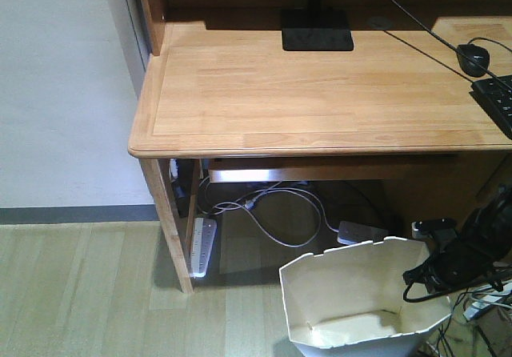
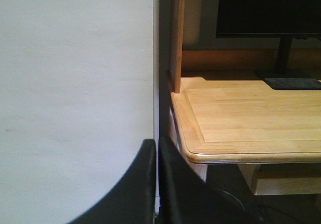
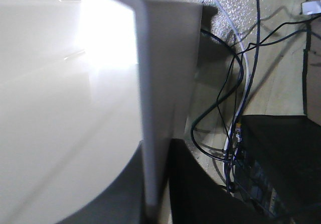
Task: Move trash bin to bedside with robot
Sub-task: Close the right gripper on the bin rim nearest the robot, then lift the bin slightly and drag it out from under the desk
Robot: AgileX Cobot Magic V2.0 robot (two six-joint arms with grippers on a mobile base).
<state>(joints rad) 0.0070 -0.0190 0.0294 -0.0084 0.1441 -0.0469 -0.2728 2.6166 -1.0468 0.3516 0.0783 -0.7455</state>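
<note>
Trash bin (image 1: 360,297) stands upright on the floor. Its wall is caught by the right gripper (image 1: 432,275), which comes in at the bin's right rim. Wrist view agrees: the rim edge runs straight down into the gripper, with one of the dark fingers (image 3: 200,199) outside the wall and the other inside, closed onto it (glare washes out the inner face, so the clamp is probably firm, not certainly). Loose cables (image 3: 235,98) lie on the floor just beyond the outer finger. Desk (image 1: 320,93) sits above and ahead of this gripper, and the bin is just in front of its open underside. Power strip (image 1: 204,245) is further off to the gripper's left.

Left gripper (image 2: 156,184) has fingers together on nothing. It points at a bare wall (image 2: 75,83), with the desk corner (image 2: 200,148) just ahead to its right.

Progress: grasp looks done, carry not. No bedside shows in any view, so the drive over and the set-down are both left.
</note>
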